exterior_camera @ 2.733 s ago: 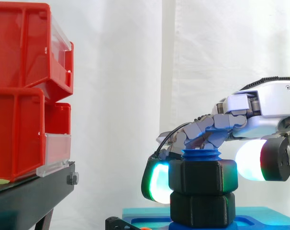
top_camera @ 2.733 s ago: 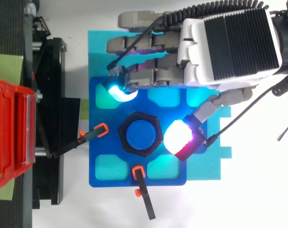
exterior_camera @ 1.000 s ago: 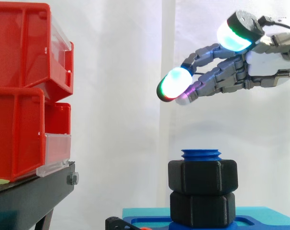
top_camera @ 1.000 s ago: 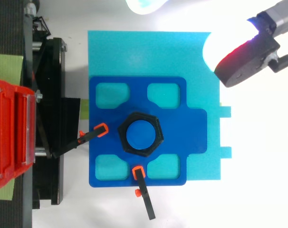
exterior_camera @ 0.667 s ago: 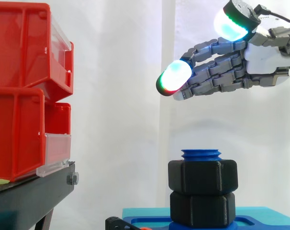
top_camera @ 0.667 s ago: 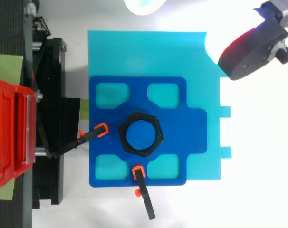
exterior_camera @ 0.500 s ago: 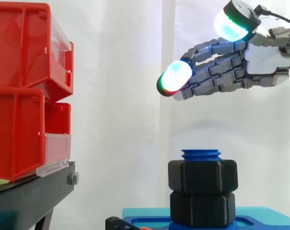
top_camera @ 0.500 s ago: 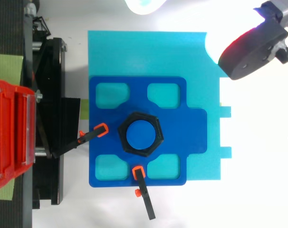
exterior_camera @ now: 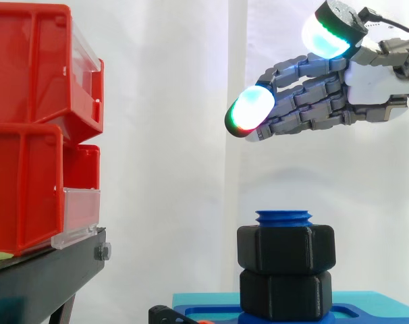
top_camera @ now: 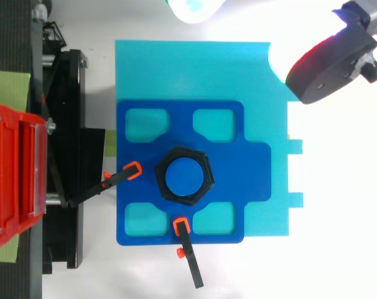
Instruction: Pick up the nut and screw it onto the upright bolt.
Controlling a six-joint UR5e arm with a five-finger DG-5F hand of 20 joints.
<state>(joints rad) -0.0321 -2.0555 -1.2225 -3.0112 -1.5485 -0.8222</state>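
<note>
- Two black hex pieces are seen stacked on the blue bolt (exterior_camera: 283, 217): the nut (exterior_camera: 286, 248) on top, and a lower hex piece (exterior_camera: 286, 293) touching it from below.
- The bolt is set upright, and its threaded tip shows just above the nut.
- In the top view the nut (top_camera: 160, 177) is seen ringed around the bolt (top_camera: 183, 176), at the middle of a dark blue plate (top_camera: 235, 168).
- The plate is laid on a cyan mat (top_camera: 176, 68), which is spread on a white bench (top_camera: 338, 249).
- Two black clamps (top_camera: 134, 169) with orange tips are placed on the plate, with the tips just beside the nut.
- The robot hand (exterior_camera: 376, 94) is held well above the nut, up and to the right in the side view.
- The robot hand is released: its fingers (exterior_camera: 306, 101) are stretched almost straight toward the left, and nothing is grasped.
- The glowing pads (exterior_camera: 250, 111) are lit white-cyan with green and red edges.
- Red bins (exterior_camera: 22, 101) are stacked on a black stand (exterior_camera: 49, 277) at the left, well apart from the bolt.
- A white curtain (exterior_camera: 171, 135) is hung behind.
</note>
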